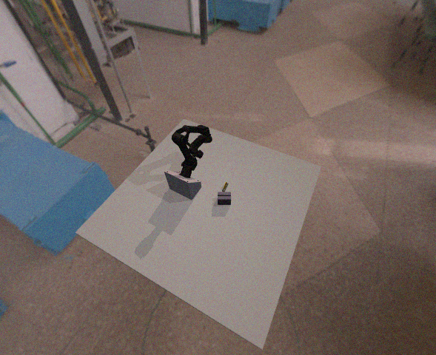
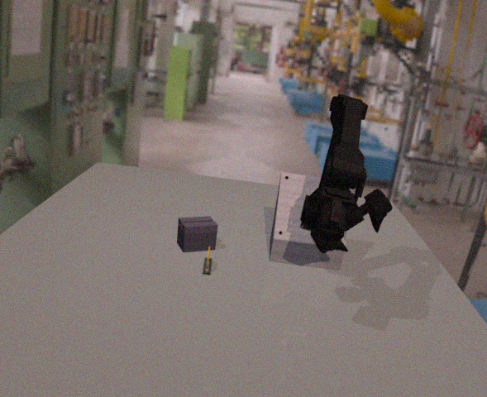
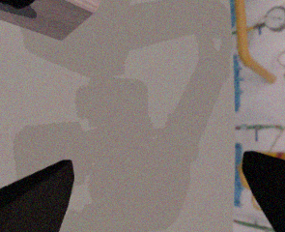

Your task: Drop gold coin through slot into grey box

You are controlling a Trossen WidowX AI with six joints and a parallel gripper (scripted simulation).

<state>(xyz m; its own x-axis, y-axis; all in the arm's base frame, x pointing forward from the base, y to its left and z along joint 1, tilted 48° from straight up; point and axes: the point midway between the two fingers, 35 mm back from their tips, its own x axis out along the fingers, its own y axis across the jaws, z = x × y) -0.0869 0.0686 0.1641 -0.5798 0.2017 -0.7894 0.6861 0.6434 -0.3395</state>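
The gold coin (image 1: 225, 186) (image 2: 208, 252) stands on edge in the dark-green holder (image 2: 207, 270), seen nearly edge-on. The closed grey box (image 1: 223, 200) (image 2: 198, 237) stands close beside the holder, with a narrow dark slot line across its lid. In the exterior view the holder is on the near side of the box. My gripper (image 2: 362, 240) (image 3: 158, 165) is open, with nothing between its fingers. It is raised above the table beside the arm's mount, well to the right of coin and box in the exterior view. In the top view its fingers are too small to make out.
The black arm (image 1: 179, 137) (image 2: 341, 162) is folded up above its pale block-shaped mount (image 1: 182, 186) (image 2: 287, 200). The arm's shadow lies on the light table top (image 1: 244, 252) (image 2: 149, 324) (image 3: 16, 92). A table edge shows at the right in the wrist view.
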